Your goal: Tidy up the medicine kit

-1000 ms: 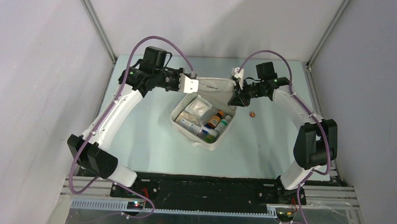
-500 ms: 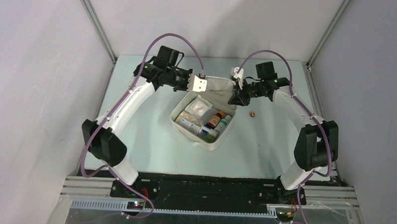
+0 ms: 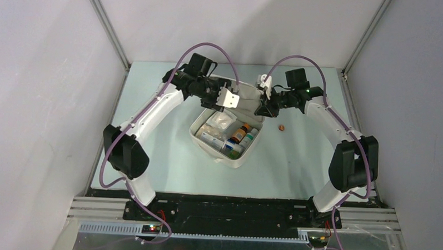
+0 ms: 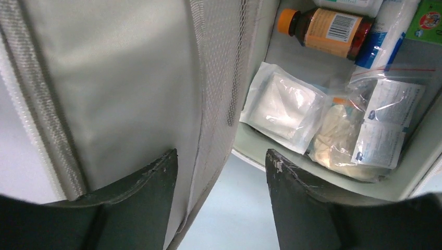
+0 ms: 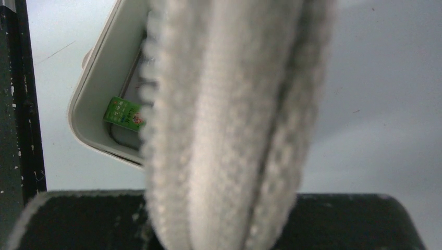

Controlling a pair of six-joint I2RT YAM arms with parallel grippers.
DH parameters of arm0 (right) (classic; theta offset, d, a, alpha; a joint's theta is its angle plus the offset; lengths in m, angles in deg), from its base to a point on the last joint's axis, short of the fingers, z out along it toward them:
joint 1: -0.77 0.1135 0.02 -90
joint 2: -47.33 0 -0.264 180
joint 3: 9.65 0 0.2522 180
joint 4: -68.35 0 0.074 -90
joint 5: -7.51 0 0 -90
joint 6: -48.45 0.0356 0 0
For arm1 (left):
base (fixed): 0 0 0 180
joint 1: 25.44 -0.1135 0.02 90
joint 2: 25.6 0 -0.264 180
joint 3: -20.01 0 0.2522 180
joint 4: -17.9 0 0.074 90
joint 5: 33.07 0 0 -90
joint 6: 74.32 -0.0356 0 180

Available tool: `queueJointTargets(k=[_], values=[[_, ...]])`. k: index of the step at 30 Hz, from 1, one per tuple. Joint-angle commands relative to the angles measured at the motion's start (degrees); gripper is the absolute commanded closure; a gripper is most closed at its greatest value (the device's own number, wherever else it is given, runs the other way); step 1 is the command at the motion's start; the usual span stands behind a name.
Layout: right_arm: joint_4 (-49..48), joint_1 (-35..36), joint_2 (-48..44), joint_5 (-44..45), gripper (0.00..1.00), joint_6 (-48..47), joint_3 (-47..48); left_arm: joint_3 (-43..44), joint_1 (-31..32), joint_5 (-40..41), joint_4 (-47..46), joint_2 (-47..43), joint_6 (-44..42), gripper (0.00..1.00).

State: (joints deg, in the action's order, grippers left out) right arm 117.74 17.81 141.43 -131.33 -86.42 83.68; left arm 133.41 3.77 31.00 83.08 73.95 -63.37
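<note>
The medicine kit (image 3: 232, 159), a white soft case, lies open mid-table with its lid (image 3: 247, 94) standing up at the back. My left gripper (image 3: 231, 100) is open at the lid's left end. In the left wrist view the lid's grey lining (image 4: 130, 88) runs past the left finger, and the gap between the jaws (image 4: 221, 166) shows table, the lid's edge and the kit's rim. My right gripper (image 3: 262, 107) is shut on the lid's right edge, whose blurred zip rim (image 5: 224, 130) fills the right wrist view. Inside the kit lie a brown bottle (image 4: 323, 31), a gauze packet (image 4: 281, 107) and a zip bag (image 4: 365, 130).
A small brown round thing (image 3: 282, 127) lies on the table right of the kit. A green box (image 5: 124, 113) sits in the kit's corner. Grey walls enclose the table on three sides. Both arms reach in from the near edge.
My left arm has swung right along the lid, and its jaws have opened and let go of the lid. The right gripper and the kit have not moved.
</note>
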Motion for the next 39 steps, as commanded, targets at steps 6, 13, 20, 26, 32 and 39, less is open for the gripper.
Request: queueJointTargets(k=[6, 13, 20, 26, 32, 39], values=[[5.8, -0.15, 0.45, -1.99, 0.89, 0.61, 1.1, 2.49, -0.16, -0.23, -3.81, -8.16, -1.23, 0.23], [7.09, -0.65, 1.05, -1.29, 0.88, -0.37, 3.7, 5.74, -3.0, -5.34, -4.14, -9.94, 7.84, 0.22], [7.4, 0.38, 0.43, 0.86, 0.93, -4.45, 3.71, 10.35, -5.36, -10.43, -4.14, -5.6, 17.66, 0.19], [6.14, 0.41, 0.77, 2.17, 0.94, -4.48, 4.26, 5.5, -5.57, -13.38, -3.87, -4.61, 18.97, 0.25], [6.37, -0.02, 2.17, 3.19, 0.95, -6.51, 5.35, 0.5, -5.6, -10.32, -3.52, -3.59, 16.42, 0.4], [6.69, -0.54, 4.34, 5.18, 0.83, -5.99, 7.94, 6.83, -6.87, -11.5, -3.47, 2.05, 20.62, 0.99]])
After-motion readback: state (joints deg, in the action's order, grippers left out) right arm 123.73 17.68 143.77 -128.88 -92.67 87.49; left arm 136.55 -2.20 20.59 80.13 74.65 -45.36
